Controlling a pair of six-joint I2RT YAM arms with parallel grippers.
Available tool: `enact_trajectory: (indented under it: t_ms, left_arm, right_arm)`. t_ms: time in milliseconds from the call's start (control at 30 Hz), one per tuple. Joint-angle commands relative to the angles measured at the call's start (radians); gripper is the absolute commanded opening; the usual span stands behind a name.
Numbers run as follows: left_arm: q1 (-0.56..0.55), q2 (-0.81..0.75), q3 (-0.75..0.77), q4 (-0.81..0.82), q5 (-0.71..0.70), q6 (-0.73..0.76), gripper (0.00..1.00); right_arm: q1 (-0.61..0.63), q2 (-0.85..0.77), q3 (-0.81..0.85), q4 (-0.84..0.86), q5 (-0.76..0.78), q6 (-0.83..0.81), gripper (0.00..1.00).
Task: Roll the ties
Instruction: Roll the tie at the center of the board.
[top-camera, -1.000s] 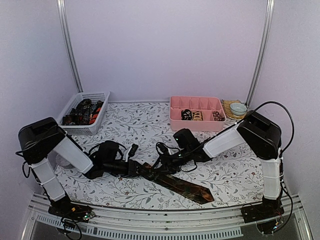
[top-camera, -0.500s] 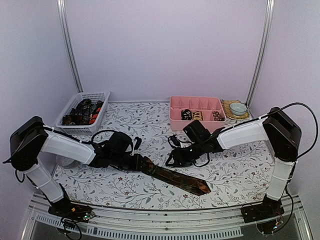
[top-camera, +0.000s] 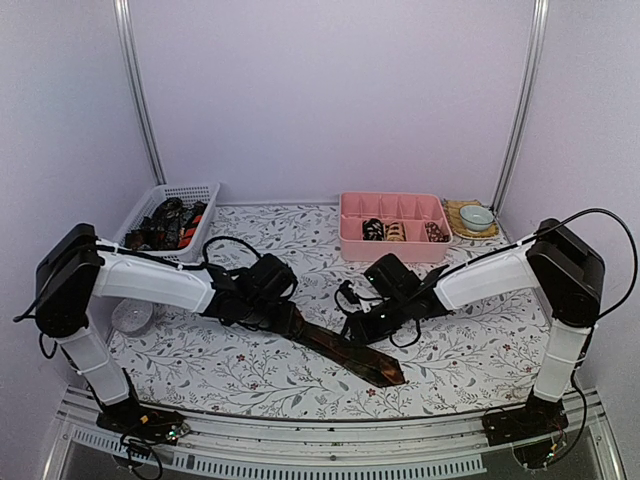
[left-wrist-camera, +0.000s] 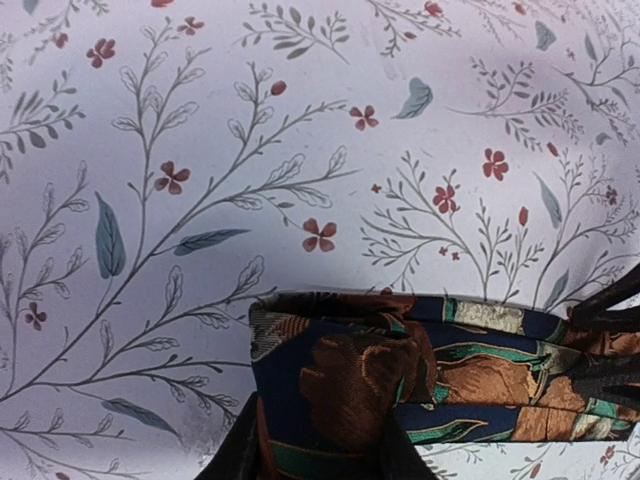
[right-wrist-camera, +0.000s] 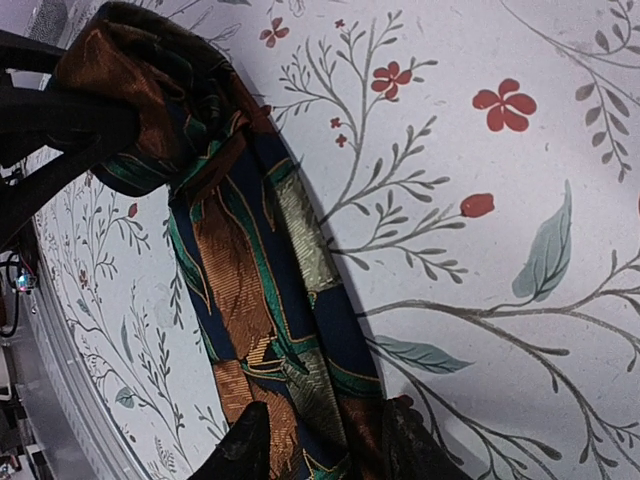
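Dark navy-and-rust patterned tie (top-camera: 345, 347) lies diagonal on table (top-camera: 240, 375), near front edge, centre; pointed end toward front right. Left gripper (top-camera: 286, 320) clamped on tie's folded, bunched end. Right gripper (top-camera: 358, 331) fingers (right-wrist-camera: 245, 450) straddle tie mid-length; pinching or not, cannot tell. Coiled ties (top-camera: 398, 232) in pink tray (top-camera: 390, 251), back right. Loose ties (top-camera: 165, 222) in white basket (top-camera: 160, 259), back left.
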Motion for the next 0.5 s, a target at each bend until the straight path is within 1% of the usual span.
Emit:
enact_trajectory:
  t_ms: [0, 233, 467]
  left_arm:
    - [-0.023, 0.051, 0.035, -0.137, -0.125, 0.011, 0.20]
    - [-0.095, 0.149, 0.144, -0.271, -0.264, 0.027, 0.21]
    - [-0.124, 0.146, 0.174, -0.337, -0.389, 0.035, 0.21]
  right_arm:
    - [0.044, -0.009, -0.012, -0.110, 0.120, -0.054, 0.37]
    - [0.072, 0.009, -0.016, -0.109, 0.159, -0.079, 0.35]
    - [0.076, 0.013, -0.024, -0.119, 0.227, -0.092, 0.35]
